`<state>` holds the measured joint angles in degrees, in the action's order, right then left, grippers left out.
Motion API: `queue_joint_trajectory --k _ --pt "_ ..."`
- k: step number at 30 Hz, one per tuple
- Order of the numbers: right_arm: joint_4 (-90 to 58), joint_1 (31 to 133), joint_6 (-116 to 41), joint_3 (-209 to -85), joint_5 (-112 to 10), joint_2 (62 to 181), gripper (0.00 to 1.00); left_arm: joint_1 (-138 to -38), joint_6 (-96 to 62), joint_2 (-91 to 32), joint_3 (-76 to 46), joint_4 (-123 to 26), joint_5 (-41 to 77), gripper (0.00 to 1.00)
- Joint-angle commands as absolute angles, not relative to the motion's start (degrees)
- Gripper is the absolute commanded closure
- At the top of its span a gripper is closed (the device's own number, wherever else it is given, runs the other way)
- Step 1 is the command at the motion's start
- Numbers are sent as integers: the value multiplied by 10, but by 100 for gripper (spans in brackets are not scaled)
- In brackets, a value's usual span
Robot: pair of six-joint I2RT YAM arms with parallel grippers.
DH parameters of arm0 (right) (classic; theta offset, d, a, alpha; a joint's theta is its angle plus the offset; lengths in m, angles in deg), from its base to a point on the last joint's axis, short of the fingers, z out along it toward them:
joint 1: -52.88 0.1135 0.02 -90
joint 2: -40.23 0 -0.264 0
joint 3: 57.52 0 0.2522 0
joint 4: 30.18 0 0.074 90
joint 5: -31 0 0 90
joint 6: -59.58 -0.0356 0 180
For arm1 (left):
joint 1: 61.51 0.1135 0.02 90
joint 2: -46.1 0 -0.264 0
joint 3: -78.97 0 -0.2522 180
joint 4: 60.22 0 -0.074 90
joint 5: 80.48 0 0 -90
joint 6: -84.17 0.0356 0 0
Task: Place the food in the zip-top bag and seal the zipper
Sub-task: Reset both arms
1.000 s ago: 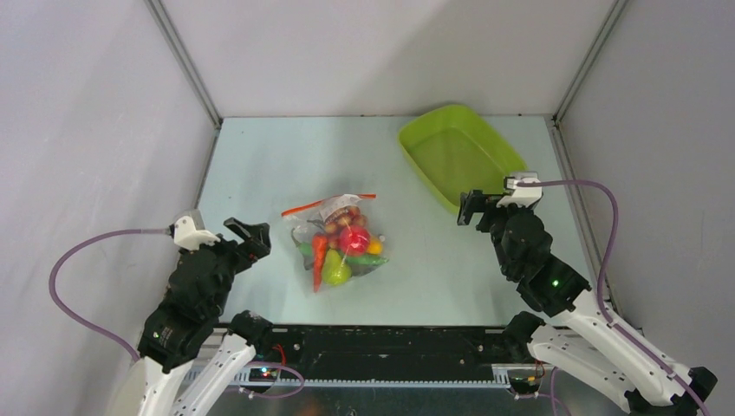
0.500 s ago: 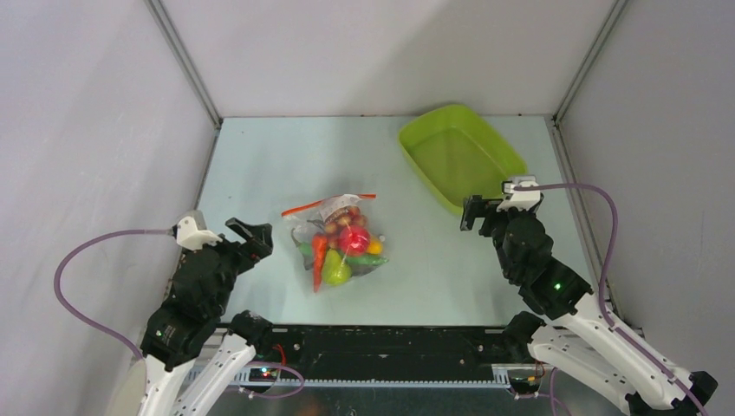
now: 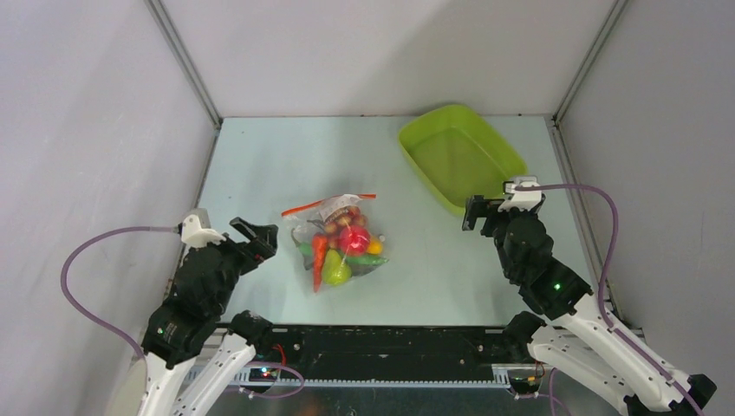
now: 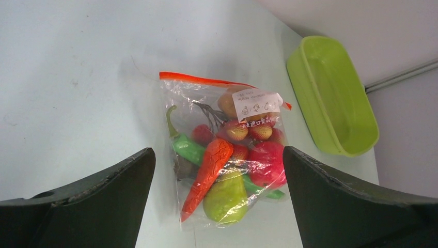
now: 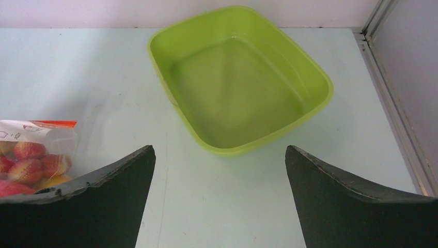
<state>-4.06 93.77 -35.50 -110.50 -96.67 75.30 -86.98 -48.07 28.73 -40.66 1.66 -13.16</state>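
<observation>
The clear zip-top bag (image 3: 340, 243) lies flat in the middle of the table with the food inside. In the left wrist view I see the carrot (image 4: 209, 170), green pear (image 4: 227, 196), red apple (image 4: 266, 165), green chili pepper and small red fruits (image 4: 248, 132) in the bag (image 4: 227, 111). The orange-red zipper (image 4: 206, 80) runs along its far edge and looks closed; no slider tab shows. My left gripper (image 3: 258, 238) is open and empty, left of the bag, which shows between its jaws (image 4: 218, 151). My right gripper (image 3: 475, 212) is open and empty, to the bag's right (image 5: 219, 147).
The lime-green tray (image 3: 511, 160) stands empty at the back right, just beyond my right gripper; its near rim (image 5: 243, 150) shows in the right wrist view. Grey walls enclose the table on the left, back and right.
Both arms have shifted slightly: the left gripper a little right, the right gripper a little right. The bag has not moved.
</observation>
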Motion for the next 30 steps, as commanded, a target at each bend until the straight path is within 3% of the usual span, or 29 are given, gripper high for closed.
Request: queue_joint_trajectory --k 1,7,30 --pt "-51 932 -359 -1104 -984 741 1 -867 -492 275 -416 10 -122 0" --pt "-74 921 -357 -1091 -915 722 1 -867 -485 273 -417 1 -122 0" --pt "-74 897 -374 -1091 -881 737 1 -867 -457 275 -429 -21 -121 0"
